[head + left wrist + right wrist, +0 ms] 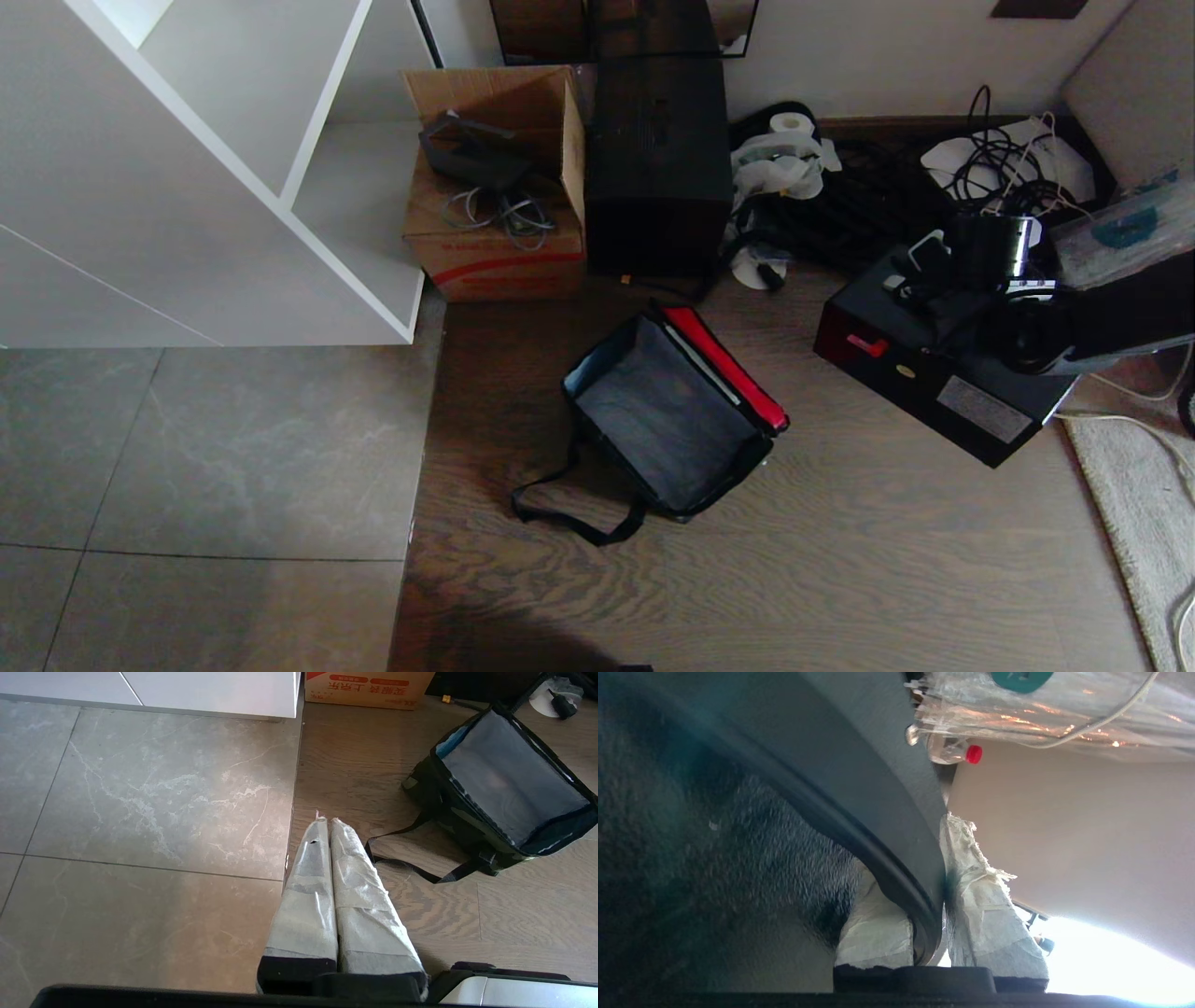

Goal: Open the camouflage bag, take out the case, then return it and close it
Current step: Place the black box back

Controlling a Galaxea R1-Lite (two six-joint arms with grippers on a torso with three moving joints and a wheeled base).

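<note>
My right gripper (931,933) pinches the case (943,373) by its handle (896,877), case out on the floor right of the bag (667,415), well apart. Bag open, empty, long axis diagonal, mouth up. Return means carrying left. Left gripper (329,826) parked, fingers pressed together, farther from case.

An open brown cardboard box (499,187) is sitting far left beside a tall plain black box (658,163); tangled black cables (1004,173) are lying far right.
</note>
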